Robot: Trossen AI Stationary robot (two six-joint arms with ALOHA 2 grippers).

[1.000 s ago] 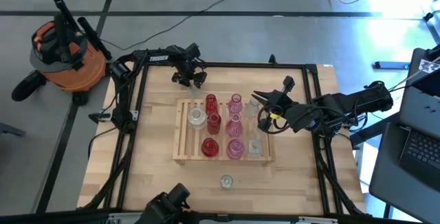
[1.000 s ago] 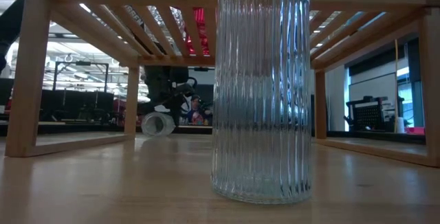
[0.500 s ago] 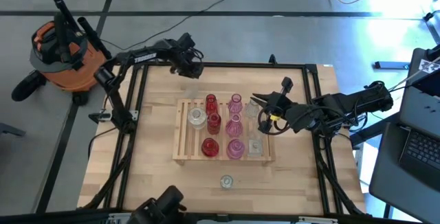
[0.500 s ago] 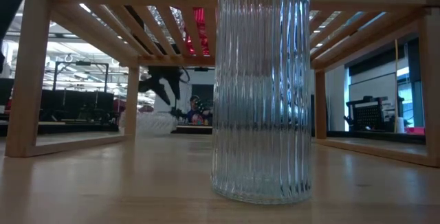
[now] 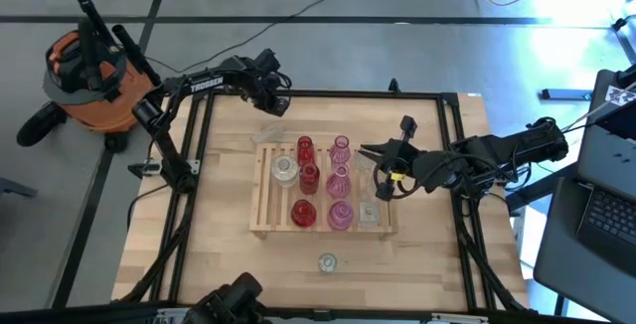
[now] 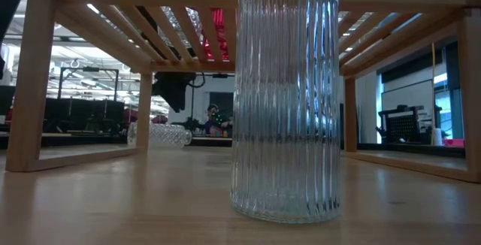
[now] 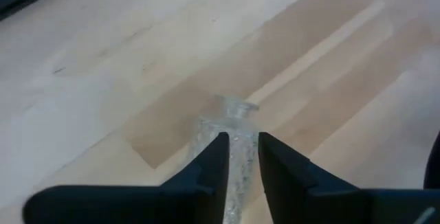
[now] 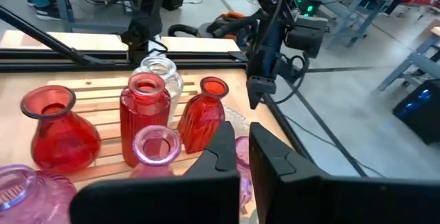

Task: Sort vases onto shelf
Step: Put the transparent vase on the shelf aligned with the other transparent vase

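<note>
The left gripper (image 7: 240,157) is now raised above a clear vase (image 7: 230,131) lying on the surface (image 5: 229,215) behind the shelf (image 5: 260,220). Risk: smooth glass rolling out of the pinch. The right gripper (image 5: 370,153), fingers closed and empty, is hovering beside the shelved vases.

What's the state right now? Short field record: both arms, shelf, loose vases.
left gripper: raised at the table's far side, close to the lying clear vase
right gripper: shut, over the shelf's right part, nothing visibly held
shelf: three red vases, three pink vases, at least two clear vases, all upright
lying clear vase: on its side on the table, just beyond the shelf's far edge
ribbed clear vase: upright on the table, in front of the shelf
</note>
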